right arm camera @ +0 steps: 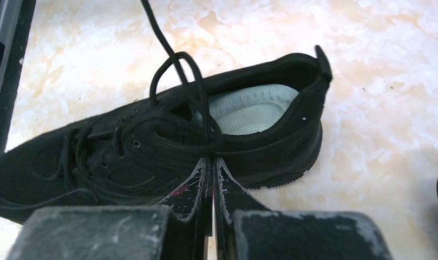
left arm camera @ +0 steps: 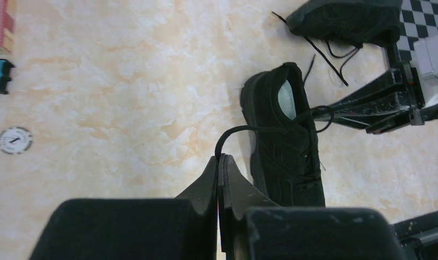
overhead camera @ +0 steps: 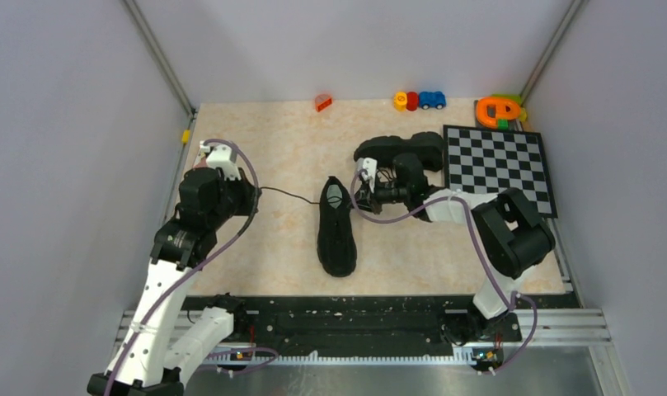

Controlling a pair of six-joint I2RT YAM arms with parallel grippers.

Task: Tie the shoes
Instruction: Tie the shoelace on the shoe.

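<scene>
While the left gripper [left arm camera: 220, 158] pinches a lace [left arm camera: 243, 128], the right gripper [right arm camera: 210, 160] clamps a loop [right arm camera: 203, 108] over the shoe [right arm camera: 270, 141].

High rear view looking down, both wrist views low, close, sharing the middle shoe [overhead camera: 336, 235]

Left end effector [left arm camera: 221, 162] pinched closed on a thin black lace [left arm camera: 241, 129], lace arcing to a black low-top sneaker [left arm camera: 284, 157], second black sneaker [left arm camera: 346, 19] beyond it beside a black-and-white checkered board [left arm camera: 429, 11], round white token [left arm camera: 14, 140] well apart on beige marbled counter [left arm camera: 124, 81]
</scene>
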